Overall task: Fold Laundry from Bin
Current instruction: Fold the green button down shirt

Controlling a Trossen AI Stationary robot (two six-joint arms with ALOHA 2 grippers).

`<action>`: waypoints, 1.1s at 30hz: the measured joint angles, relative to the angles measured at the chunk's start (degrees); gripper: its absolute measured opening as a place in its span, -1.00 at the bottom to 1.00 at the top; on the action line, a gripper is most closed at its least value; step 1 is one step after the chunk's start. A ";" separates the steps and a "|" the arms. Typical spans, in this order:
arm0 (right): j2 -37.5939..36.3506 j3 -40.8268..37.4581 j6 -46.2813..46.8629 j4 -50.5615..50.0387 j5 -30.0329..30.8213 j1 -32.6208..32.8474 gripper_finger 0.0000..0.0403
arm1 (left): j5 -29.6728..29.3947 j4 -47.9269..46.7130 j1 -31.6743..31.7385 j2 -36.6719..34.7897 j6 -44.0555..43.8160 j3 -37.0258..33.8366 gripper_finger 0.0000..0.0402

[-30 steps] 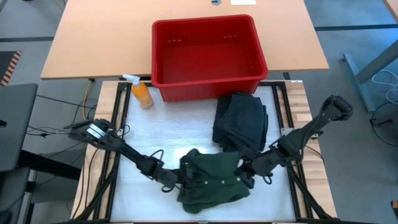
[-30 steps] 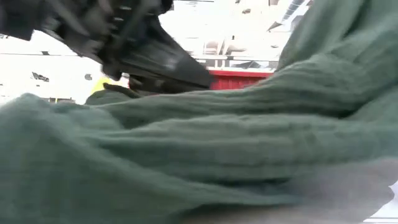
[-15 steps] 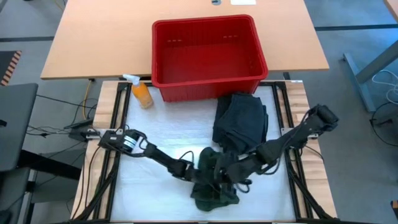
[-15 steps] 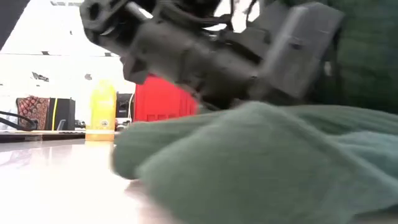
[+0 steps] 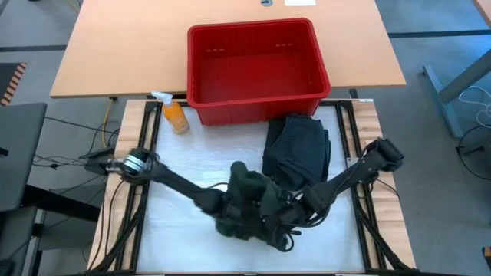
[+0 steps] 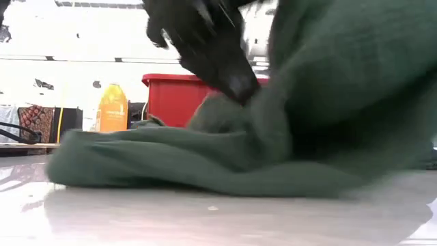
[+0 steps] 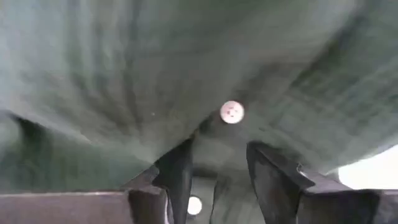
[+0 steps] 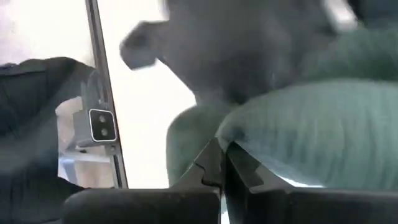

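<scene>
With the dark green garment bunched mid-table before the empty bin, the closed right gripper pinches its edge, the left gripper stands part-open against cloth; fold evenly, without dragging.

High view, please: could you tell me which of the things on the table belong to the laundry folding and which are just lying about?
Part of the job:
- bunched dark green cloth garment, with both claws in it
- folded black cloth garment
- red ribbed plastic bin
- left claw
- right claw, shut

Lying about:
- small orange spray bottle, beside the bin
</scene>
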 joint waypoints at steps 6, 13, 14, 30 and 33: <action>-1.25 0.03 -0.01 -1.69 2.61 0.42 -0.90 | -4.84 0.59 -5.11 -14.10 0.64 -9.59 -0.29; -1.40 0.03 -0.07 -1.66 2.84 0.56 -0.90 | -18.07 13.85 -9.01 -30.65 -19.04 -39.29 -0.29; -1.40 0.03 -0.07 -1.66 2.84 0.56 -0.90 | -18.87 21.30 -9.04 -31.24 -22.65 -44.47 -0.29; -1.40 -0.01 1.94 -1.41 -2.02 -3.74 -0.90 | -13.94 61.68 -5.93 1.91 -25.41 -38.54 -0.51; -1.40 -0.02 1.26 -0.96 -3.64 -5.11 -0.90 | -10.31 58.60 -4.79 6.44 -22.50 -31.17 -0.56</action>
